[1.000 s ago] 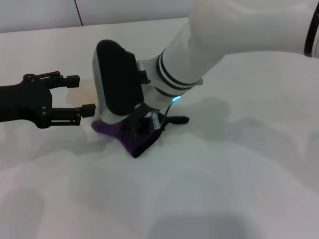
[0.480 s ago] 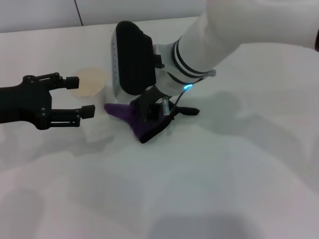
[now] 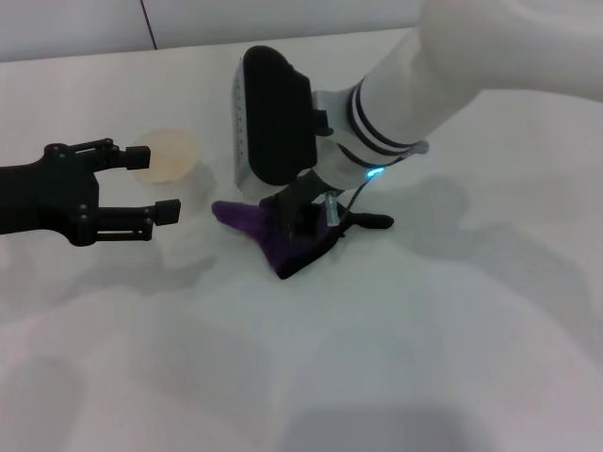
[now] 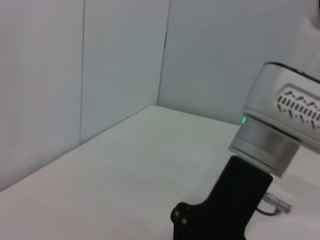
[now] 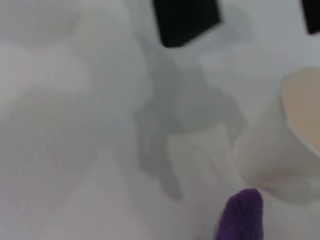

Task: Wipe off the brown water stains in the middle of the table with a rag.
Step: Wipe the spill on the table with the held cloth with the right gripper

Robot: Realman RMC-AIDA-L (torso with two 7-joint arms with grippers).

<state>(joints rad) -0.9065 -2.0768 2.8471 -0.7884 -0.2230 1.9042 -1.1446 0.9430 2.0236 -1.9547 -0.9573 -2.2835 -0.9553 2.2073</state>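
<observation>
The dark purple rag point(image 3: 275, 243) lies on the white table point(image 3: 424, 348) near its middle. My right gripper point(image 3: 303, 219) points down onto the rag and is shut on it, pressing it to the tabletop. The rag's tip also shows in the right wrist view point(image 5: 242, 216). My left gripper point(image 3: 154, 182) is open and empty, hovering left of the rag with its fingers pointing right. The brown water stain shows in no view; the rag and the right arm may hide it.
A white paper cup point(image 3: 168, 156) with a pale orange inside stands just behind the left gripper and left of the rag; it also shows in the right wrist view point(image 5: 285, 150). The table's far edge meets a wall point(image 3: 94, 28).
My right gripper has dragged the rag to the right and slightly farther away, uncovering the paper cup. The left arm has not moved.
</observation>
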